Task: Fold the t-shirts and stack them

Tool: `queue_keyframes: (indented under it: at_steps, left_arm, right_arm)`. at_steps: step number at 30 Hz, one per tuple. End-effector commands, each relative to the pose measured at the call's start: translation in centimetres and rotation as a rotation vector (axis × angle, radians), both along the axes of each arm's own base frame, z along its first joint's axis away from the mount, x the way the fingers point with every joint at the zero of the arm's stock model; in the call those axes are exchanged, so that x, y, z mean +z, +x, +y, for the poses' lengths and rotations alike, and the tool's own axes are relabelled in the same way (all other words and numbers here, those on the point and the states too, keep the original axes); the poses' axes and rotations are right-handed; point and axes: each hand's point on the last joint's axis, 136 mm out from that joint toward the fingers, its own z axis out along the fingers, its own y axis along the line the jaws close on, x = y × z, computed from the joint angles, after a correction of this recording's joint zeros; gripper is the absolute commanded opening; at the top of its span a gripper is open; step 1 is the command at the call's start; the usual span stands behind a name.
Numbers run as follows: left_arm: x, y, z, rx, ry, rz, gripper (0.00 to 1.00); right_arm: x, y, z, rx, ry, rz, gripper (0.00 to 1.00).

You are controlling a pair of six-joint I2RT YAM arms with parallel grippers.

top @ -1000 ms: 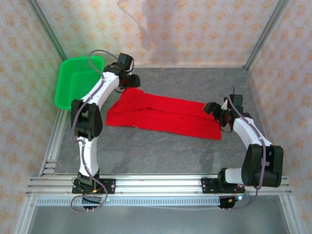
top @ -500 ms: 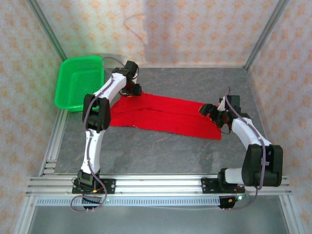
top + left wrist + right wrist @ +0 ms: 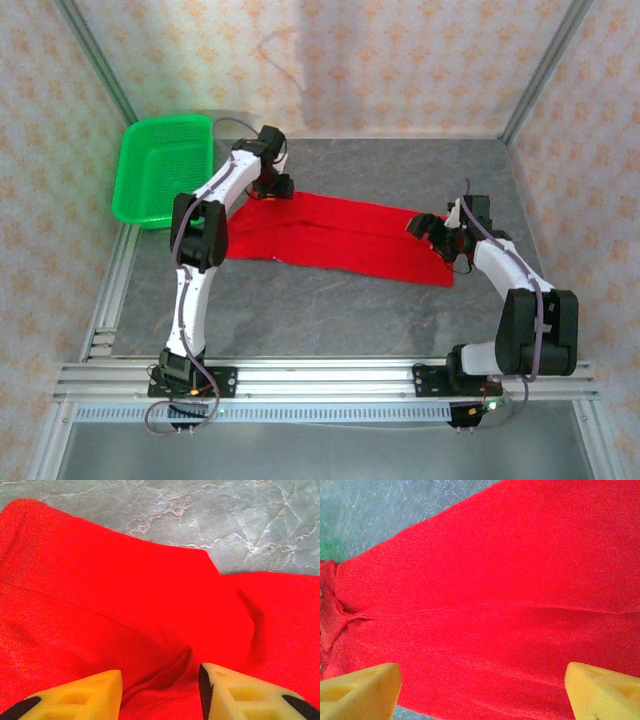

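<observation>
The left gripper's fingers [image 3: 75, 695] stand partly apart with a raised pucker of red cloth between them, not yet pinched. The right gripper's fingers [image 3: 360, 690] are spread wide over flat fabric and grip nothing. The red t-shirt [image 3: 340, 235] lies as a long band across the middle of the grey table [image 3: 330, 310], running from about 10 o'clock down towards 4 o'clock. The left gripper [image 3: 272, 187] is at its 10 o'clock end and the right gripper [image 3: 425, 225] at its 3 o'clock end. The green mesh basket [image 3: 122, 180] sits apart in the 10 o'clock corner. The shirt looks light, limp and easily rucked, so it will likely sag and drag unless it is taken by a bunched edge or corner at both ends. Compared with a second ago, the left gripper has come down towards the cloth, and the right gripper has edged slightly towards 9 o'clock. The shirt has barely shifted.
</observation>
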Motion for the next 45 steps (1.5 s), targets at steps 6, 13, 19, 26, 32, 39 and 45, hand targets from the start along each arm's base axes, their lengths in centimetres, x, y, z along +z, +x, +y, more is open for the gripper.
queue_keyframes:
  at_steps: [6, 13, 19, 26, 32, 39, 45]
  left_arm:
    - [-0.3, -1.4, -0.5, -0.054, 0.010, 0.040, 0.36]
    - [-0.2, -1.7, -0.9, -0.079, 0.010, 0.043, 0.10]
    - [0.2, -2.2, -1.3, -0.089, -0.010, 0.038, 0.00]
    - [2.2, -3.2, -2.6, -0.122, -0.039, -0.017, 0.00]
    - [2.6, -4.9, -3.4, -0.123, -0.052, -0.044, 0.00]
    - [2.6, -7.6, -4.5, -0.114, -0.061, -0.055, 0.00]
    - [0.6, -10.6, -5.1, -0.092, -0.056, -0.018, 0.00]
  right_arm:
    - [1.7, 1.9, 0.3, 0.015, 0.006, -0.061, 0.85]
    - [2.0, 2.7, 0.5, 0.010, 0.014, -0.075, 0.85]
    - [2.3, 3.2, 0.5, 0.007, 0.015, -0.088, 0.86]
    - [2.2, 3.6, 0.4, 0.000, 0.019, -0.091, 0.86]
    - [2.0, 3.7, 0.4, -0.002, 0.016, -0.091, 0.86]
    - [1.7, 3.8, 0.3, -0.004, 0.016, -0.085, 0.86]
    - [1.3, 3.9, 0.5, -0.003, 0.024, -0.074, 0.86]
